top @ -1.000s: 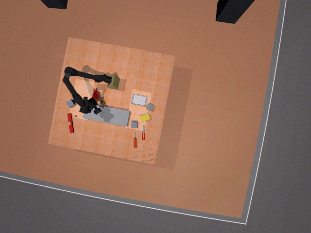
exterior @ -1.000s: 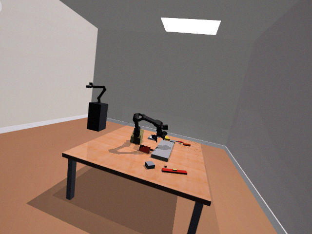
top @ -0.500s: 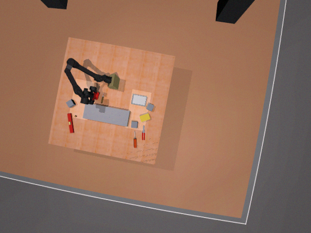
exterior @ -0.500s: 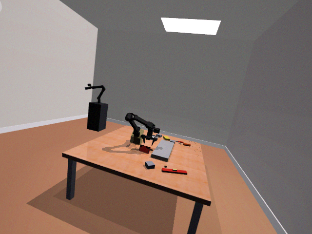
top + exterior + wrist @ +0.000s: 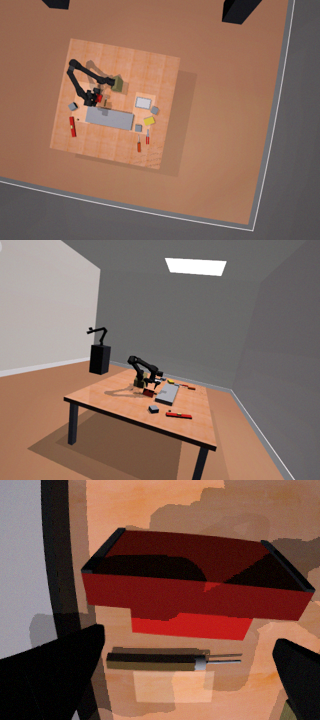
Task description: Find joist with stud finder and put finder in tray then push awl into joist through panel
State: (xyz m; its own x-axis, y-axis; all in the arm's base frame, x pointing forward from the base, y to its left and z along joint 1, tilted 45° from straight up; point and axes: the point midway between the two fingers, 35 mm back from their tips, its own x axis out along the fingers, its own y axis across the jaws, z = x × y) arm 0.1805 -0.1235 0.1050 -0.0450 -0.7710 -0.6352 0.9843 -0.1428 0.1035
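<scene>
A red box-shaped tool with black end strips, which looks like the stud finder, stands on the table beside the grey floor panel. The awl, with a dark olive handle and thin metal tip, lies close beside the red tool. My gripper is open and empty, above the awl and the near edge of the red tool. The white tray with a grey rim is empty. The joist is hidden; no hole is visible in the panel.
Grey blocks stand near both panel ends. A yellow block, pliers and an orange screwdriver lie past the tray end. A red level lies at the other end. The arm stands on an olive base.
</scene>
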